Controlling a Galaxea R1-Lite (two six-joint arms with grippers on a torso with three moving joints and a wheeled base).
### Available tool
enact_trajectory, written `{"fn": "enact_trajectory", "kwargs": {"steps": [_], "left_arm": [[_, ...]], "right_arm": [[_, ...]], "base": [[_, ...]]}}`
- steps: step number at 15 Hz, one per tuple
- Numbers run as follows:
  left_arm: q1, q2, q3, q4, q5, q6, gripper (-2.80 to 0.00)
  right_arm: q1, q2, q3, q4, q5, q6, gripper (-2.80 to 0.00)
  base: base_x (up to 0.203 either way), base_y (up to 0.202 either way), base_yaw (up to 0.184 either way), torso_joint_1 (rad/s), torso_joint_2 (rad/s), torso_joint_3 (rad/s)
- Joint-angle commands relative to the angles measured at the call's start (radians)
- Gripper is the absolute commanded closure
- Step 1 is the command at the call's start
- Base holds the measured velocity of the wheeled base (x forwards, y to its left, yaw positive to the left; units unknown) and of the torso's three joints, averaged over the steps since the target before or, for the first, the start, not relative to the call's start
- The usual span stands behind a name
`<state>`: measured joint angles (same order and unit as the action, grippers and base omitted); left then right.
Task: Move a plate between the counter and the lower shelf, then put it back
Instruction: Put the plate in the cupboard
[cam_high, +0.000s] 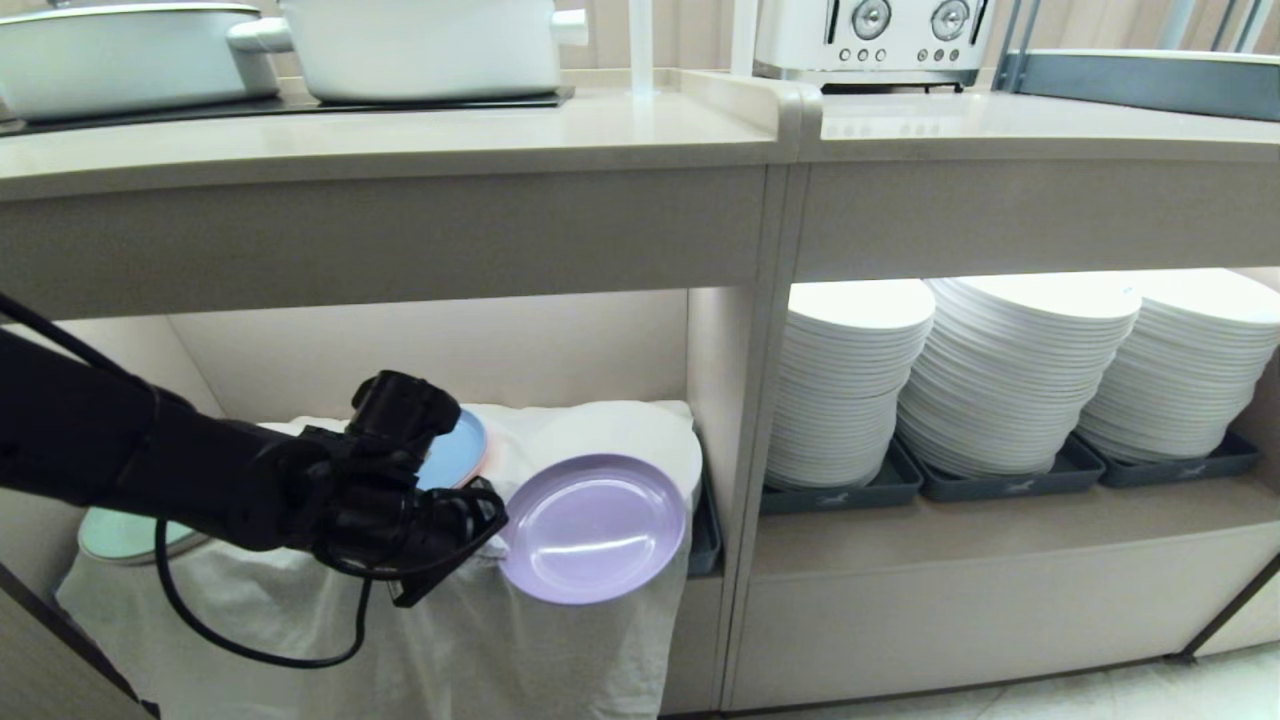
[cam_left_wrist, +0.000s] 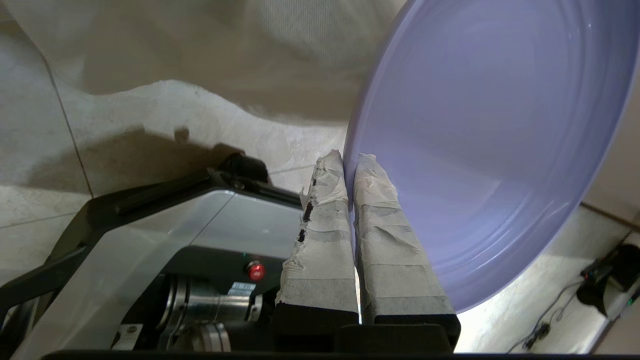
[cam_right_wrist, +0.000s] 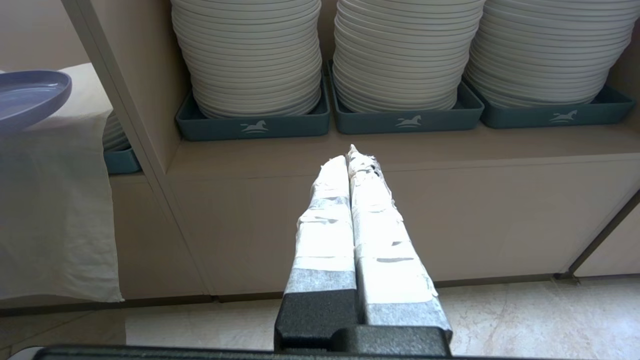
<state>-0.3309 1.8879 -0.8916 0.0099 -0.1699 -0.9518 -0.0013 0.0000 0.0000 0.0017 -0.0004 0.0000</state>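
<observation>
The lavender plate (cam_high: 592, 528) hangs tilted in the air in front of the lower shelf (cam_high: 430, 350), over the white cloth (cam_high: 600, 430) that drapes down its front. My left gripper (cam_high: 497, 535) is shut on the plate's near-left rim. In the left wrist view the two taped fingertips (cam_left_wrist: 372, 167) pinch the rim of the plate (cam_left_wrist: 490, 125) between them. The beige counter (cam_high: 400, 140) runs above the shelf. My right gripper (cam_right_wrist: 352, 152) is shut and holds nothing; it is parked low, facing the cabinet front below the white plate stacks. The plate (cam_right_wrist: 30, 95) shows at that view's edge.
A light blue plate (cam_high: 455, 452) and a mint green plate (cam_high: 115, 535) lie on the cloth behind my left arm. White pots (cam_high: 420, 45) stand on the counter's cooktop. Tall white plate stacks (cam_high: 1010, 370) in grey trays fill the right compartment. A toaster (cam_high: 870, 35) stands above them.
</observation>
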Motion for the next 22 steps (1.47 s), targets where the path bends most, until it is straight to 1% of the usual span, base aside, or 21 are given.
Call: {"fn": "enact_trajectory", "kwargs": {"steps": [1, 5, 9, 12, 20, 22], "left_arm": [[0.0, 0.033, -0.029, -0.001, 0.013, -0.017, 0.0], [-0.002, 0.091, -0.1, -0.001, 0.05, -0.076, 0.0], [-0.002, 0.137, -0.151, -0.001, 0.06, -0.088, 0.0], [-0.002, 0.176, -0.212, -0.001, 0.068, -0.14, 0.0], [-0.005, 0.25, -0.306, -0.001, 0.076, -0.165, 0.0], [-0.005, 0.254, -0.311, -0.001, 0.085, -0.165, 0.0]], "right_arm": [[0.001, 0.0, 0.0, 0.0, -0.001, 0.0, 0.0], [0.001, 0.0, 0.0, 0.0, 0.0, 0.0, 0.0], [0.001, 0.0, 0.0, 0.0, 0.0, 0.0, 0.0], [0.001, 0.0, 0.0, 0.0, 0.0, 0.0, 0.0], [0.001, 0.0, 0.0, 0.0, 0.0, 0.0, 0.0], [0.001, 0.0, 0.0, 0.0, 0.0, 0.0, 0.0]], "base": [[0.0, 0.0, 0.0, 0.0, 0.0, 0.0], [0.0, 0.0, 0.0, 0.0, 0.0, 0.0], [0.0, 0.0, 0.0, 0.0, 0.0, 0.0], [0.0, 0.0, 0.0, 0.0, 0.0, 0.0], [0.0, 0.0, 0.0, 0.0, 0.0, 0.0], [0.0, 0.0, 0.0, 0.0, 0.0, 0.0]]}}
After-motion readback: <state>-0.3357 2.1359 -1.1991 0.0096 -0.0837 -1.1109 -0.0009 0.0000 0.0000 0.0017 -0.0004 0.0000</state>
